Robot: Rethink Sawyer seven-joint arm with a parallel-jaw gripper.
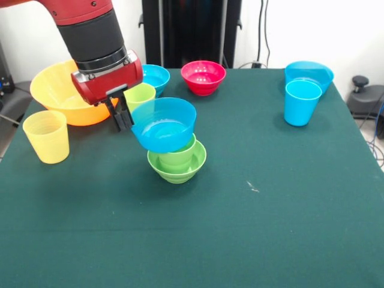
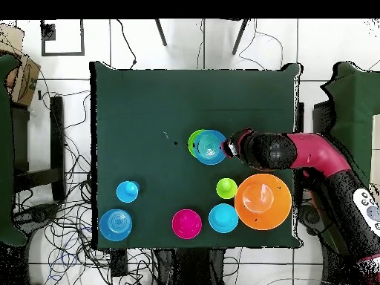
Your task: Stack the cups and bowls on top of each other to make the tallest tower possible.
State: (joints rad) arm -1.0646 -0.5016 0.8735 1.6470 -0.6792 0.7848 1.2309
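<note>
A dark green tabletop point(image 1: 270, 210) stands in a white-walled room, with loose cables on the pale tiled floor point(image 2: 223, 44) around it.

The jaws point(image 1: 123, 117) are clamped on the rim of a wide shallow blue bowl point(image 1: 164, 123); both dark fingers show at the bowl's left edge. The bowl hangs tilted, its opening turned toward the camera, directly over the tower point(image 1: 177, 159). The tower is 2 pieces: a small green bowl point(image 1: 180, 171) on the cloth with a green cup point(image 1: 180, 156) standing in it. Whether the blue bowl touches the cup's rim is hard to tell, since the bowl covers the cup's top. From overhead the blue bowl hides most of the tower, leaving a green crescent at one side.

Just behind the jaws stands a yellow-green cup point(image 1: 139, 95), partly covered by the red wrist. Behind that are a small blue bowl point(image 1: 157, 77), half hidden, and a red bowl point(image 1: 203, 76). The large yellow-orange bowl point(image 1: 54, 90) is partly masked by the arm. A pale yellow cup point(image 1: 47, 137) stands near it. Well apart, a sky blue cup point(image 1: 302, 102) stands in front of another blue bowl point(image 1: 312, 73).
</note>
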